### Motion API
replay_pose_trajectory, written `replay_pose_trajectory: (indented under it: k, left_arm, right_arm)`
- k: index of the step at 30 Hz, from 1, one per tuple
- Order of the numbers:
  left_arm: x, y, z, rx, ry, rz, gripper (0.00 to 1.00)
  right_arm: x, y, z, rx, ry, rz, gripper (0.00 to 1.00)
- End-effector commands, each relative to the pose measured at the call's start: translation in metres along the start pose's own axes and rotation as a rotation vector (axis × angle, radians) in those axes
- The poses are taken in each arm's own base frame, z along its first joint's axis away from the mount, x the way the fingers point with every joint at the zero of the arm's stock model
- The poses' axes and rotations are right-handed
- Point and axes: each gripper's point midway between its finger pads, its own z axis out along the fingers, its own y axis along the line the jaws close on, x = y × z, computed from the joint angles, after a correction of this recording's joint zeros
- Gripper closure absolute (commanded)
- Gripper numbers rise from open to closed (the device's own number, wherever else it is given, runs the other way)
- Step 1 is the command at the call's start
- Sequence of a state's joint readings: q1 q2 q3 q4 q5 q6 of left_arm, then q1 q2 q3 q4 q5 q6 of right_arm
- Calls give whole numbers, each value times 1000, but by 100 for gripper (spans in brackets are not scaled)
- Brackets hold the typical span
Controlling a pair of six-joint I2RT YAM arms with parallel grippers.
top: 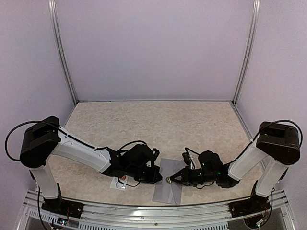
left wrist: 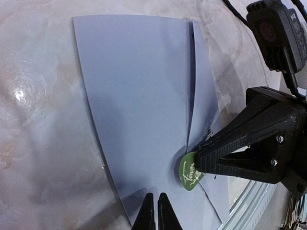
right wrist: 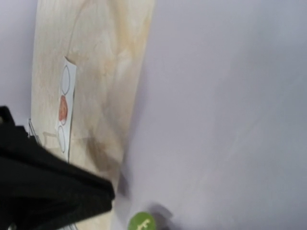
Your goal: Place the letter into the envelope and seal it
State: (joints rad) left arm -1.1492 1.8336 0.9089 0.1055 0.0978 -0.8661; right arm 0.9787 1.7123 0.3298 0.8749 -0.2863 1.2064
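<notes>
1. My work surface is a pale marbled table. The grey envelope lies flat on it, close to the middle of the near edge and between my two arms, where both can reach it.
2. My right gripper is closed on a small round green sticker. The sticker's rounded edge sticks out past the fingers and touches the envelope.
3. The sticker meets the paper at the lower end of a seam, where one grey panel overlaps another. I judge it is there to be stuck over the overlap to seal the envelope.
4. My left gripper has its fingertips drawn together at the envelope's edge nearest that arm. I cannot tell whether any paper is pinched between them. I judge it is there to steady the envelope while the sticker is put on.
5. A small white sticker card with a red dot lies just left of the envelope, under my left arm, probably kept handy for sealing.
6. No letter is in view, so I cannot tell whether it is inside.
</notes>
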Motion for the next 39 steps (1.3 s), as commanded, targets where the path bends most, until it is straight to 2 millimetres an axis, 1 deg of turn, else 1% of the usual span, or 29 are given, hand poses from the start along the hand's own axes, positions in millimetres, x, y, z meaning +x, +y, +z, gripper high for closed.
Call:
replay_pose_trajectory:
  k: [1,4,7,14,18,21,24,29,32,34,37,38,39]
  left_arm:
    - [-10,-18,1,39,-39,15,97]
    - [-17,-26,-4,53,-73,17,97]
    - [-22,-34,-8,75,-90,20,98]
    - [-15,-48,6,108,-56,44,98]
    - [-13,-48,14,103,-50,60,98]
    - [-9,-40,22,73,-34,60,99]
    - [-1,-26,32,31,-11,45,100]
    - [10,-8,44,-15,21,41,100]
    - [21,14,49,-93,46,32,100]
    - [31,30,50,-139,65,19,100]
    - [43,43,49,-162,95,2,100]
    - [46,45,48,-166,100,0,100]
    - [48,47,47,-168,105,-3,100]
  right_arm:
    - [-3,-11,4,59,-1,20,100]
    - [-2,-15,5,82,6,29,100]
    - [-1,-16,3,92,7,32,100]
    - [0,-25,3,149,10,34,100]
    - [2,-28,3,164,14,41,100]
    - [2,-29,3,171,13,43,100]
    - [2,-30,2,177,11,47,100]
    - [3,-29,3,182,14,45,100]
    - [2,-27,4,184,15,35,100]
    - [1,-25,4,190,17,25,100]
    - [-3,-19,1,215,14,-1,100]
    - [-6,-16,0,224,4,-13,97]
    - [-9,-14,-3,236,-5,-26,92]
